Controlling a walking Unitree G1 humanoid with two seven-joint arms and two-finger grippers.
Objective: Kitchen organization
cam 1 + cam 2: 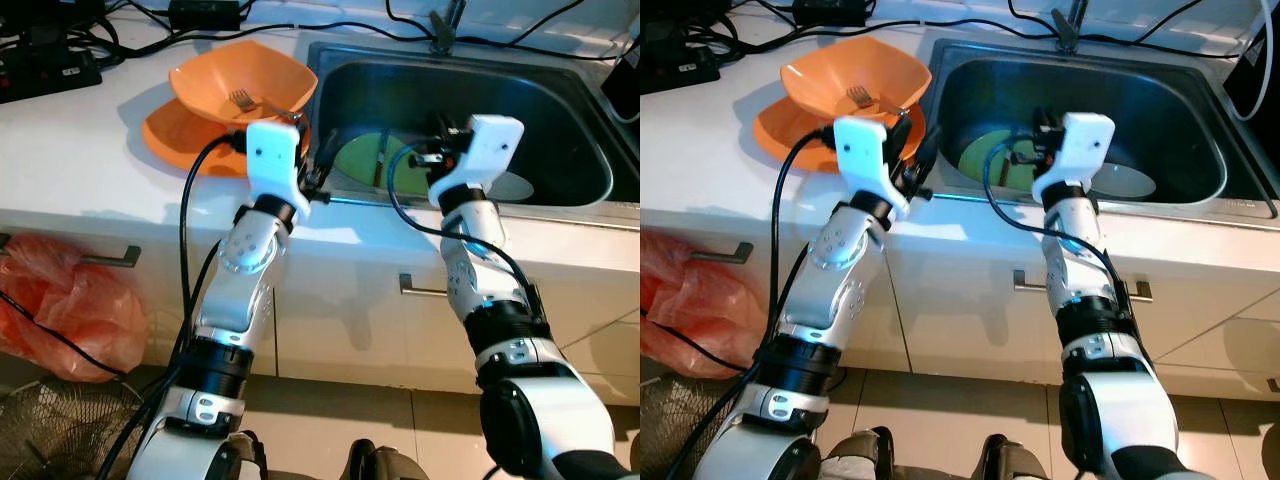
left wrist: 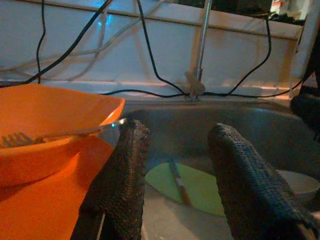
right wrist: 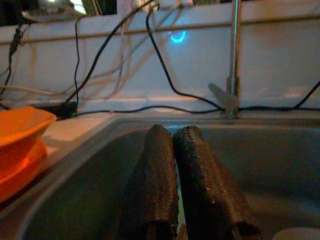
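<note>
Sink work in hand. My left gripper (image 2: 175, 185) hovered at the steel sink's (image 1: 560, 110) near-left rim, fingers spread, holding nothing. My right gripper (image 3: 182, 185) hung over the basin, fingers pressed together, apparently empty. Round green plate (image 1: 365, 160) lay on the sink floor with a thin stick-like utensil (image 2: 178, 181) across it; white bowl (image 1: 1120, 180) beside. Orange square bowl (image 1: 245, 75) with metal fork (image 1: 245, 100) sat on the counter. Next, I judged: reach down for the utensil.

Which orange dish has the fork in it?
The orange bowl, stacked on top, holds the fork. The flat orange plate under it on the counter carries just the bowl. The green plate lies in the sink.
</note>
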